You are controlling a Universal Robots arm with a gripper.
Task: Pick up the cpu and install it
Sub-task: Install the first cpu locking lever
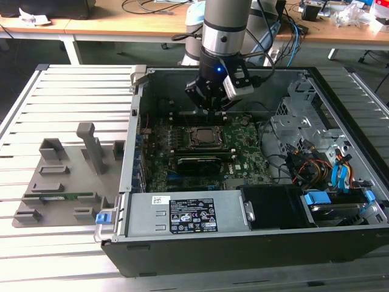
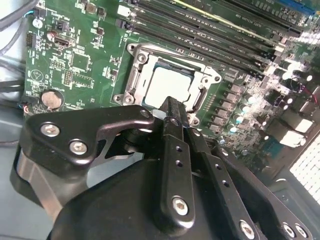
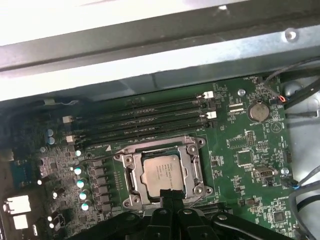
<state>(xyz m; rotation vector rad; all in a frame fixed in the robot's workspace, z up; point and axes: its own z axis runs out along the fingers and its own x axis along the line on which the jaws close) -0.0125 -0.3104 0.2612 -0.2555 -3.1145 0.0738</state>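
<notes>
We see the cpu (image 3: 161,171) lying flat inside the socket frame (image 3: 196,165) on the green motherboard (image 3: 240,160), its silvery top showing in both wrist views; we judge the placing step to be done or all but done, with the chip seated rather than carried. The gripper (image 1: 214,108) hangs just above the board inside the open computer case (image 1: 340,115); in the second wrist view its jaws stand pressed together with no gap and nothing between them, their tip just beside the near edge of the chip (image 2: 170,86). Whether the tip touches the chip or the frame we cannot tell.

For the next move we would judge that a straight, clean path away from the socket is what matters; the chip sits loose in the frame and a sideways nudge could skew it.

In the exterior view, around the socket: the memory slots (image 1: 203,115) lie at twelve o'clock, directly under the gripper; a black card (image 1: 203,163) lies at six o'clock; a tangle of cables (image 1: 307,167) crowds three o'clock; a grey parts holder (image 1: 67,182) sits on the worktop (image 1: 67,91) at nine o'clock, outside the case wall.
</notes>
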